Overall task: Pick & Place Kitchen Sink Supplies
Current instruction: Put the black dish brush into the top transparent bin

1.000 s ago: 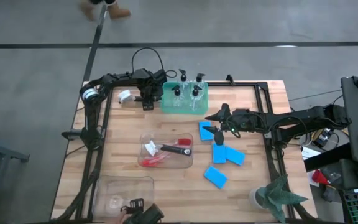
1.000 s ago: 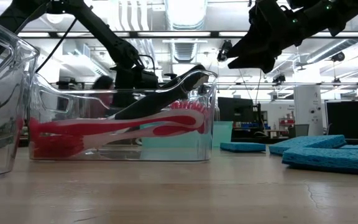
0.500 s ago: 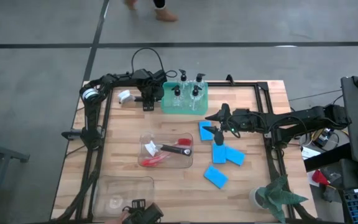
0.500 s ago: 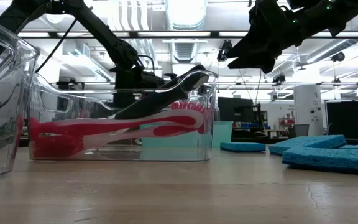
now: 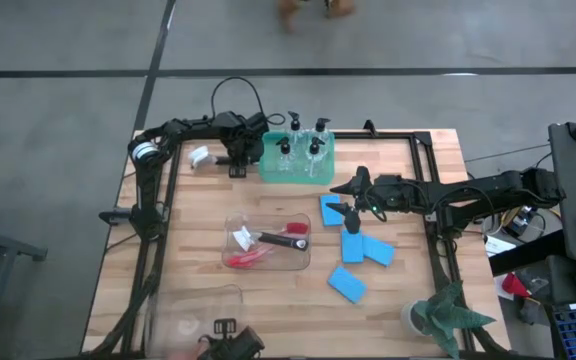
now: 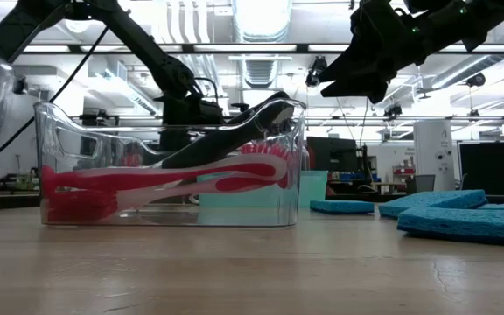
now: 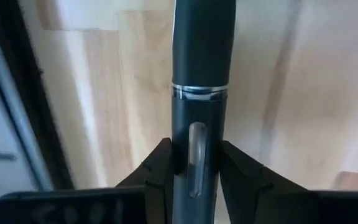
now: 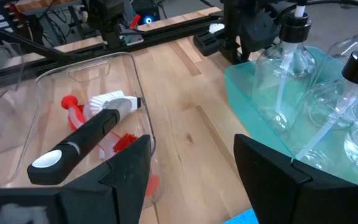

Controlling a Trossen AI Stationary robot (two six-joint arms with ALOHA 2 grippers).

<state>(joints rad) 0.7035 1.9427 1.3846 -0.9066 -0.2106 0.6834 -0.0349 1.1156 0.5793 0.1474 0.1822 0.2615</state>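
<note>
Left gripper (image 5: 236,162) is at your back-left table edge, just beside the green tray (image 5: 268,176); in the left wrist view its fingers (image 7: 160,165) are clamped on both sides of a black brush handle (image 7: 201,74). Right gripper (image 5: 344,198) hovers over the sponges (image 5: 353,246), jaws spread wide and empty. You've got four blue sponges flat on the wood right of centre, four pump bottles (image 5: 298,150) standing in the tray, and the red brush (image 5: 248,258) and black brush (image 5: 278,240) inside the clear bin (image 5: 233,225) mid-table
</note>
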